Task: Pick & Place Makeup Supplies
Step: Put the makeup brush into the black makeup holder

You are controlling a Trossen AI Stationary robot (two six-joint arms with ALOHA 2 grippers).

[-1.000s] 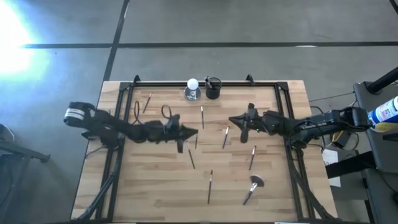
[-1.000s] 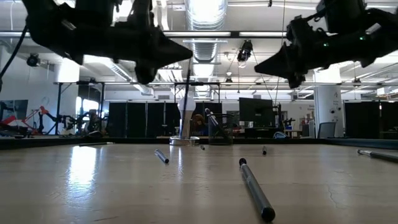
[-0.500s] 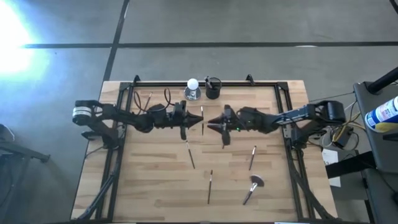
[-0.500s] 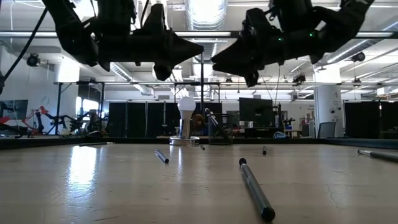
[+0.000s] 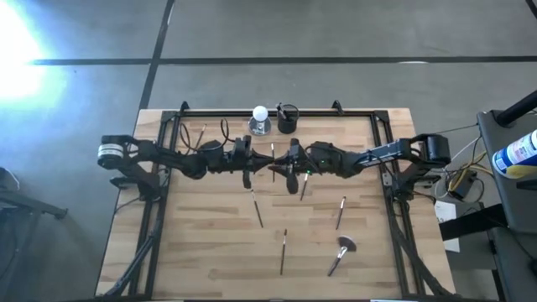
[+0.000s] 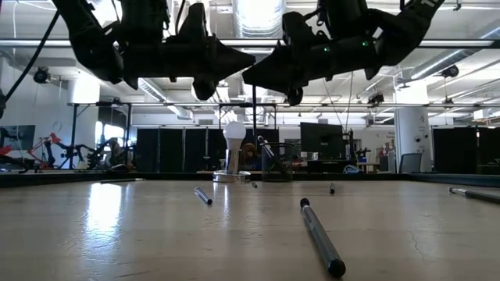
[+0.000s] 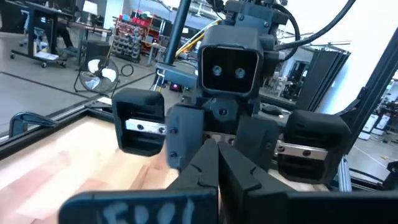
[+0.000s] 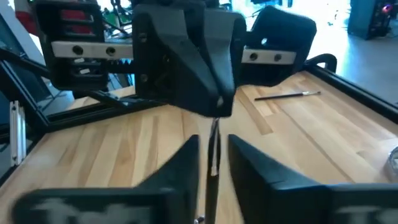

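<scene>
Above the wooden bench I see my left gripper clamped on a thin brush, right gripper fingers apart around it.

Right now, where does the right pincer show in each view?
High view: right pincer at table centre, meeting the left pincer.
Low view: top centre, tip to tip with the left.
Left wrist view: centre, facing the camera.
Right wrist view: own fingers, bottom centre.
Shared landmark: the left pincer.
</scene>
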